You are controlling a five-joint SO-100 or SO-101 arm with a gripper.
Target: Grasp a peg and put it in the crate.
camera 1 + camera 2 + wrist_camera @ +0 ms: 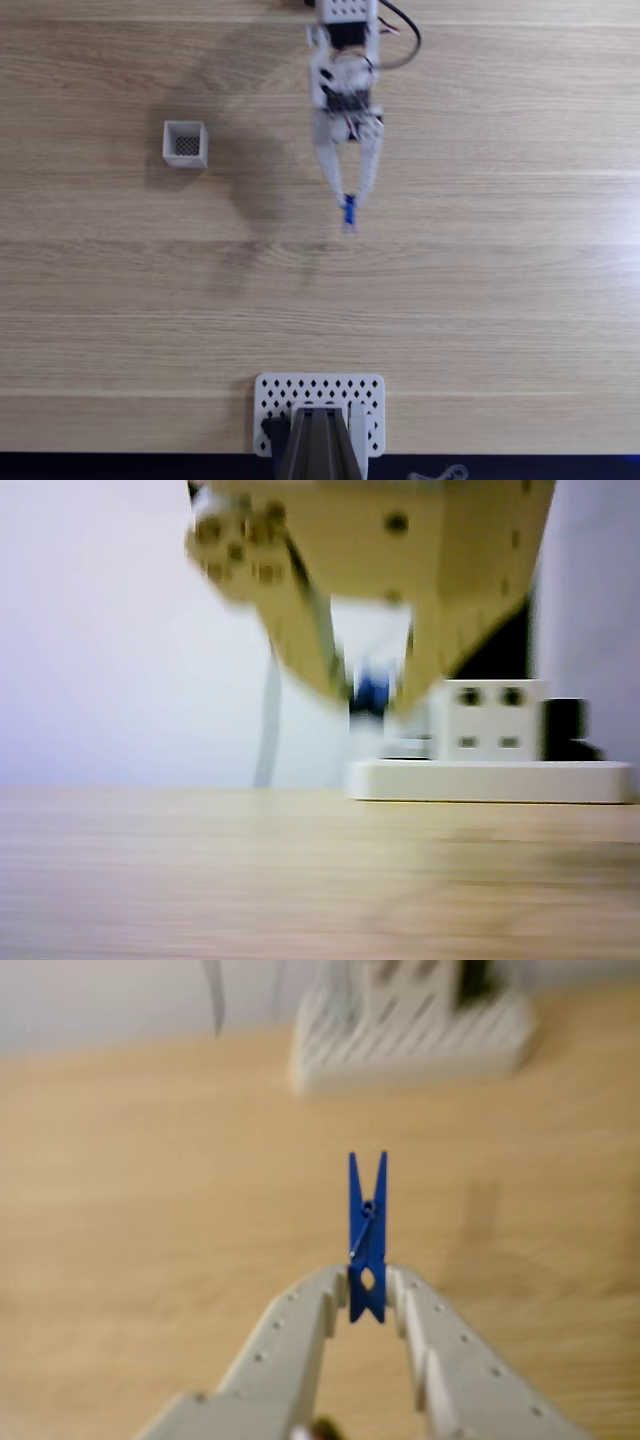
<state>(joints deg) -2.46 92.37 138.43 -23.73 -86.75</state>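
A slim blue peg (367, 1235) stands up between my fingertips in the wrist view, held at its lower end by my gripper (366, 1295), which is shut on it. The fixed view has my gripper (349, 205) above the table's middle with the peg (349, 209) at its tips. The other view is blurred, but the peg (373, 692) shows as a blue spot between the fingers, lifted off the wood. The crate (186, 144), a tiny white box with a dark mesh bottom, stands far to the left of the gripper in the fixed view.
A white perforated plate (320, 392) with a dark mount on it sits at the bottom edge of the fixed view, and the plate (420, 1035) lies ahead in the wrist view. The arm's cable (405, 35) loops at the top. Bare wood table surrounds the crate.
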